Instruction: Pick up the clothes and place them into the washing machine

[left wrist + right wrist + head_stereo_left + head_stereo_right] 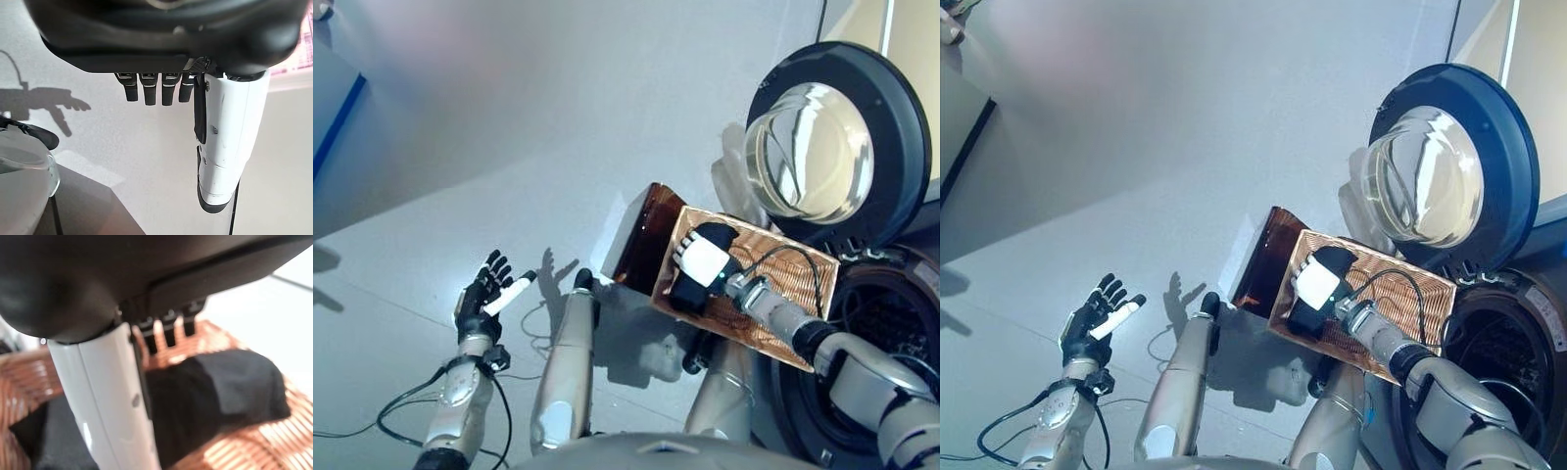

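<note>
Closest thing in shot is the right hand, its white-covered thumb filling part of the wrist view, with the fingers sticking straight out, relaxed and holding nothing. Right past those fingertips lies the black cloth, a dark bundle lying in the wicker basket. I can't tell if the fingers actually touch it, but it's directly under and just ahead of the hand.

From the head camera the right hand sits inside the basket, which is tilted, with a darker brown flap off the end beyond the fingertips. The cloth peeks out dark beneath the hand.

Beyond the right hand is the washing machine door, swung open, round with a glass bowl window. The drum opening is beside the right forearm, back toward the robot.

The left hand is well apart from all that, over bare grey floor, fingers spread loosely, empty.

No readable writing or labels anywhere that I can make out.
</note>
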You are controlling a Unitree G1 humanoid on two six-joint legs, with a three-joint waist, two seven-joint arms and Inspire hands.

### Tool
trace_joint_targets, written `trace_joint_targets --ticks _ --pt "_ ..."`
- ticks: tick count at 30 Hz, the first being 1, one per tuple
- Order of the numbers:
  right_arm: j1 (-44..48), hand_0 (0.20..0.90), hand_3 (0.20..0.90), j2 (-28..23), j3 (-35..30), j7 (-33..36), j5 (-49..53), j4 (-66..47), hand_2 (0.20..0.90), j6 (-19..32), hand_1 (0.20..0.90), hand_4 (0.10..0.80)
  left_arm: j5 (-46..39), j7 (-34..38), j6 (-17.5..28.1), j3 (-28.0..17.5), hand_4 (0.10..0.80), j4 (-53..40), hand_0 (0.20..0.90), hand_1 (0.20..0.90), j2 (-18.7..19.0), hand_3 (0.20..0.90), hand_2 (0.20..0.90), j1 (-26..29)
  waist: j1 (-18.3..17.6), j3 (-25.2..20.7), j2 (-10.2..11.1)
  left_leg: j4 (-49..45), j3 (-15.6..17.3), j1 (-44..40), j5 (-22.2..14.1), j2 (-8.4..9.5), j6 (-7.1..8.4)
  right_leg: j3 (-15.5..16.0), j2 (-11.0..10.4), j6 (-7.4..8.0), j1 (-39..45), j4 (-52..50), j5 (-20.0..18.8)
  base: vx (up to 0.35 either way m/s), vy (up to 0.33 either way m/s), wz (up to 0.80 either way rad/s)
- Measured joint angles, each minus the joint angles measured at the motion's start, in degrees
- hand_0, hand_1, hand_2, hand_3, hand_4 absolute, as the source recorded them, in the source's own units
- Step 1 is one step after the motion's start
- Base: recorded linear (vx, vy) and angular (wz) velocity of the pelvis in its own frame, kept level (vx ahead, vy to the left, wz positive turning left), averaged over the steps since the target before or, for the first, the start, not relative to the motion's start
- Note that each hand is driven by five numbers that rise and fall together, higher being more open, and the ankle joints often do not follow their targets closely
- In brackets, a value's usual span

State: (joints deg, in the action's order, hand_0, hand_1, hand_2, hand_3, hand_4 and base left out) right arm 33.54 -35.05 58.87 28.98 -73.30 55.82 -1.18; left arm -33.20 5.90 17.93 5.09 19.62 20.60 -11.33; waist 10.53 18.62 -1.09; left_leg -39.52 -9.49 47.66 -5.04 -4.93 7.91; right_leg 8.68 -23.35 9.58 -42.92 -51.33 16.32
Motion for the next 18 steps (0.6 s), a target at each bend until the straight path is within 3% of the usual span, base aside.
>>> trace_joint_targets --ticks 7,8,10,11,12,13,14,18 --pt "-0.36 0.900 0.900 0.25 -0.35 -0.11 0.04 3.21 0.900 -0.07 0.900 0.800 -0.04 -0.72 -0.04 -0.32 0.800 -0.67 0.900 0.900 0.32 0.900 0.900 -0.92 -0.03 -0.01 0.20 -0.20 -0.51 1.07 -0.04 -0.17 0.53 -0.27 0.03 0.14 -1.58 -1.57 0.95 -0.031 0.008 0.02" --pt "-0.37 0.733 0.733 0.31 -0.35 -0.15 0.03 3.51 0.733 -0.10 0.733 0.680 -0.04 -0.91 -0.03 -0.29 0.800 -0.89 0.900 0.900 0.36 0.900 0.900 -1.22 -0.03 -0.05 0.20 -0.22 -0.23 1.07 0.64 -0.10 0.16 -0.44 0.26 -0.49 -1.60 -1.55 0.51 0.087 -0.025 -0.02" --pt "-0.37 0.315 0.315 0.26 -0.57 -0.16 0.05 3.58 0.315 -0.17 0.315 0.382 -0.03 -1.05 -0.02 -0.28 0.800 -1.14 0.900 0.900 0.44 0.900 0.900 -1.36 -0.24 -0.04 0.21 -0.58 -0.21 1.19 0.30 -0.27 0.44 -0.52 0.25 0.00 -1.67 -1.72 0.86 0.034 -0.013 -0.04" --pt "-0.44 0.241 0.241 0.27 -0.58 -0.15 0.05 3.58 0.241 -0.22 0.241 0.329 -0.03 -1.10 -0.02 -0.28 0.800 -1.23 0.900 0.900 0.50 0.900 0.900 -1.32 -0.24 -0.05 0.23 -0.77 -0.19 1.38 0.62 0.02 0.01 -0.48 0.27 -0.72 -1.79 -1.75 0.35 -0.106 0.027 0.01" --pt "-0.43 0.200 0.200 0.23 -0.62 -0.13 0.04 3.57 0.200 -0.34 0.200 0.300 -0.03 -1.10 0.00 -0.29 0.800 -1.61 0.900 0.900 0.56 0.900 0.900 -1.36 -0.23 -0.11 0.25 -1.03 -0.25 1.85 0.58 0.12 0.03 -0.40 0.25 -0.68 -2.11 -1.80 0.31 0.093 -0.025 0.02" --pt "-0.45 0.200 0.200 0.27 -0.86 -0.15 -0.04 3.52 0.200 -0.37 0.200 0.300 -0.03 -1.19 0.00 -0.29 0.800 -1.74 0.900 0.900 0.68 0.900 0.900 -1.35 -0.11 -0.15 0.33 -1.70 -0.19 2.57 0.56 0.12 -0.12 -0.52 0.15 -0.81 -2.72 -2.22 0.22 0.003 -0.003 0.04" --pt "-0.41 0.200 0.200 0.31 -1.04 -0.12 -0.09 3.69 0.200 -0.49 0.200 0.300 -0.05 -1.15 -0.02 -0.34 0.800 -1.70 0.900 0.900 0.61 0.900 0.900 -1.21 -0.11 -0.17 0.34 -2.21 -0.21 3.02 -0.30 -0.02 0.28 -0.51 -0.16 0.06 -2.98 -2.52 0.80 0.095 -0.032 0.03" --pt "-0.44 0.200 0.200 0.38 -1.11 -0.29 -0.51 3.75 0.200 -0.90 0.200 0.300 -0.04 -1.14 -0.01 -0.49 0.800 -1.82 0.900 0.900 1.36 0.900 0.900 -1.72 -0.05 -0.35 0.59 -3.14 -0.14 3.82 -0.37 0.04 0.17 -0.94 -0.22 0.16 -3.72 -3.11 0.86 0.000 -0.002 -0.01"
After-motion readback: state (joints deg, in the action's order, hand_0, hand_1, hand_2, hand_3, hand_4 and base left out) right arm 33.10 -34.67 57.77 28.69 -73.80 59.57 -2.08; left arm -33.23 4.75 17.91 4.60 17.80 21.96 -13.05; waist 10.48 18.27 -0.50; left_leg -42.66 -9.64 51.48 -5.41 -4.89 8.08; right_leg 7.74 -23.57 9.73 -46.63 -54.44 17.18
